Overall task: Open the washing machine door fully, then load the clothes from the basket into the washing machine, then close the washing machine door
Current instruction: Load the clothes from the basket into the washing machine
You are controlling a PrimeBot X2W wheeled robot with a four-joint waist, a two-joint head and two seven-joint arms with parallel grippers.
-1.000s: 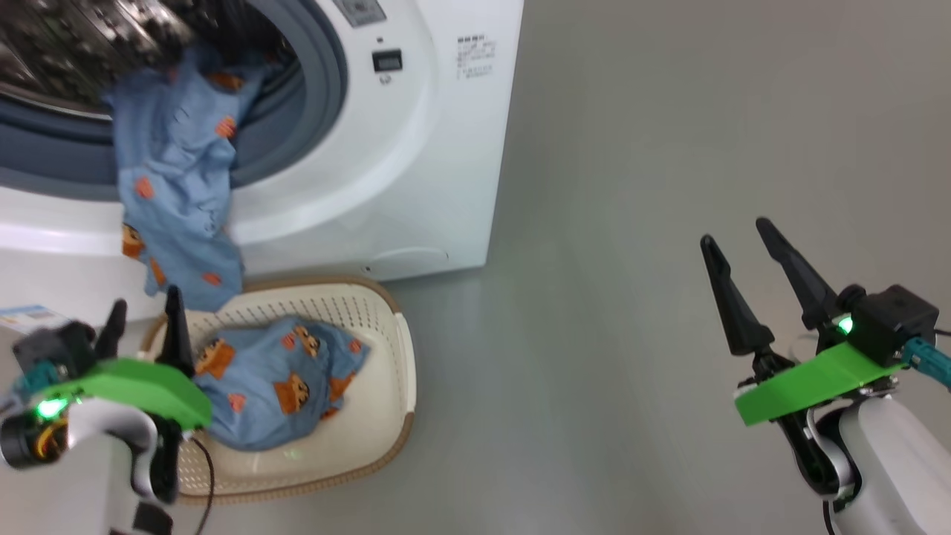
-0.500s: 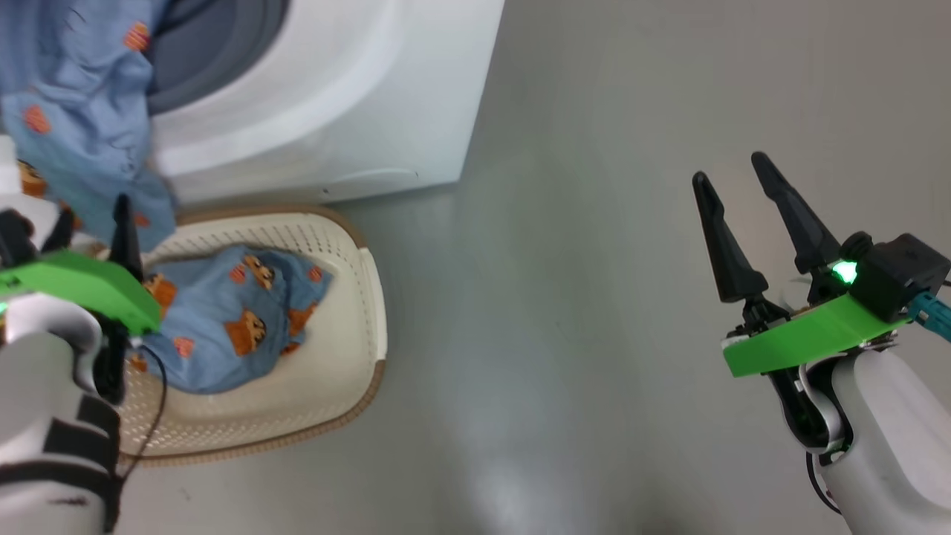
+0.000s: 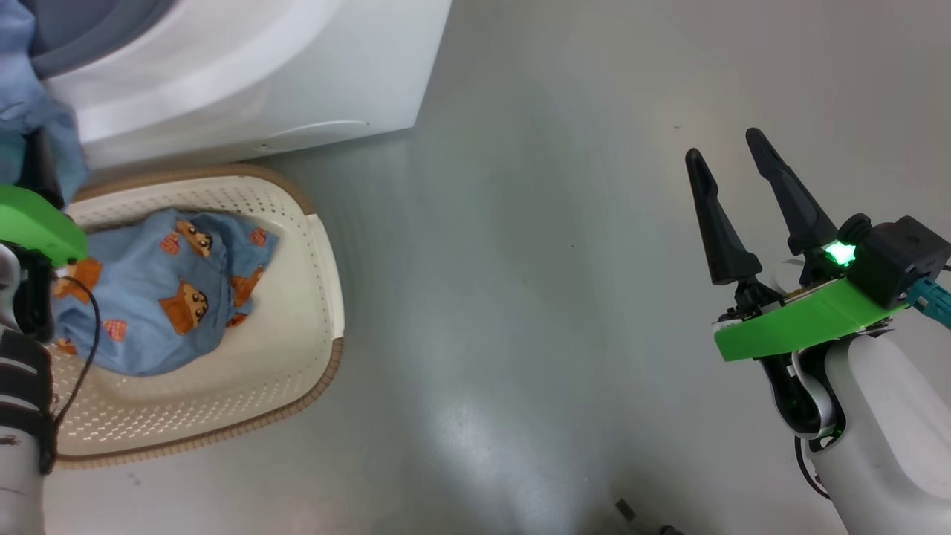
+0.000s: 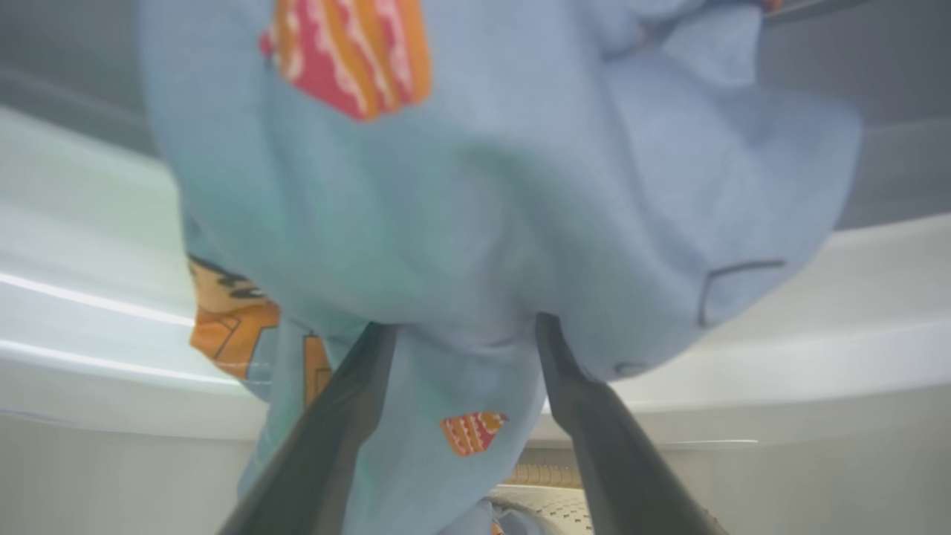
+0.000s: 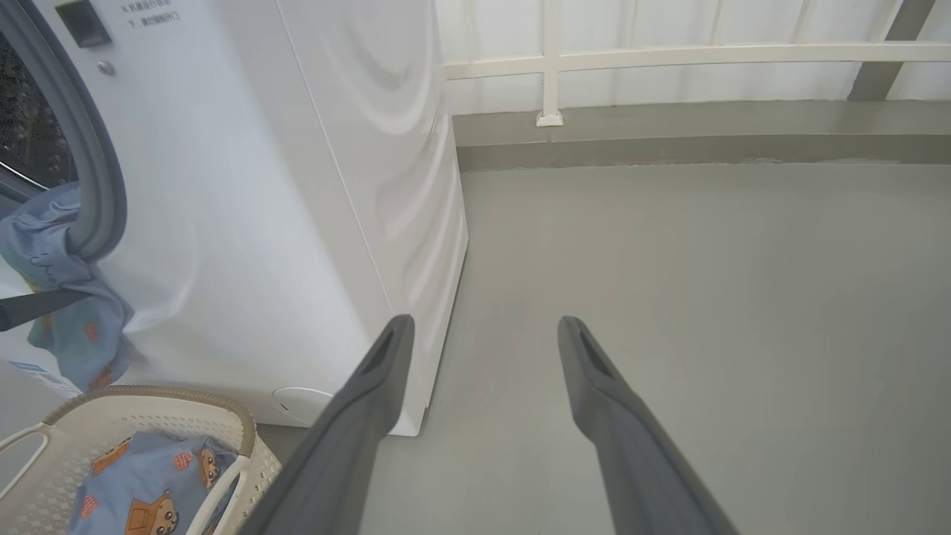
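One of the clothes, a light blue printed garment [image 5: 52, 297], hangs out of the washing machine [image 3: 245, 67] over its grey gasket [image 5: 96, 186] and down the white front. My left gripper [image 4: 466, 327] is open right at this hanging cloth [image 4: 490, 223], whose lower folds drape over both fingertips. A second blue garment [image 3: 160, 293] lies in the cream basket [image 3: 297, 357] on the floor before the machine. My right gripper [image 3: 724, 145] hangs open and holds nothing above bare floor, far right of the basket. The washing machine door is out of view.
Grey floor [image 3: 520, 297] stretches between the basket and my right arm. A low wall with a white railing [image 5: 669, 59] stands behind the machine. The machine's right side panel [image 5: 401, 186] stands close to the left of my right gripper's fingers.
The head camera has swung, so the machine and basket now sit further left and higher in its picture. Both grippers stay open, and my left one stays by the hanging garment.
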